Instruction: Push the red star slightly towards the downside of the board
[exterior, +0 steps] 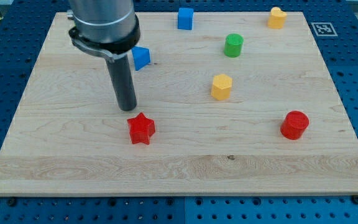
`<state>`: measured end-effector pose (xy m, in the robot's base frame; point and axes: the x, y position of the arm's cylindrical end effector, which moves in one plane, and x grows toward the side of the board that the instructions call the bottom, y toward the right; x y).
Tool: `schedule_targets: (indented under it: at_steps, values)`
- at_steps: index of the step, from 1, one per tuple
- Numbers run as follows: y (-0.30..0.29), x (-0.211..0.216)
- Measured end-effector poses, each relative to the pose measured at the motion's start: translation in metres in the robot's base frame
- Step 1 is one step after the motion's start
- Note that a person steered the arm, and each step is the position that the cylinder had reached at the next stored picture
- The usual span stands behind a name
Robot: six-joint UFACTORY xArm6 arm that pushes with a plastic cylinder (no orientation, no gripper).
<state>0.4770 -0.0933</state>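
Observation:
The red star lies on the wooden board, left of the middle and towards the view's bottom. My tip stands just above and slightly left of the star in the view, close to its top point, with a thin gap showing between them. The dark rod rises from the tip to the arm's grey body at the view's top left.
A blue block sits partly behind the rod. A blue cube and a yellow heart-like block lie near the top edge. A green cylinder, a yellow hexagon and a red cylinder lie to the right.

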Motion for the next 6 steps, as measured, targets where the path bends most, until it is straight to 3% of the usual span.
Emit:
schedule_targets:
  at_steps: [2, 4, 6]
  values:
    - [0.046, 0.038]
    - [0.051, 0.052]
    - [0.104, 0.052]
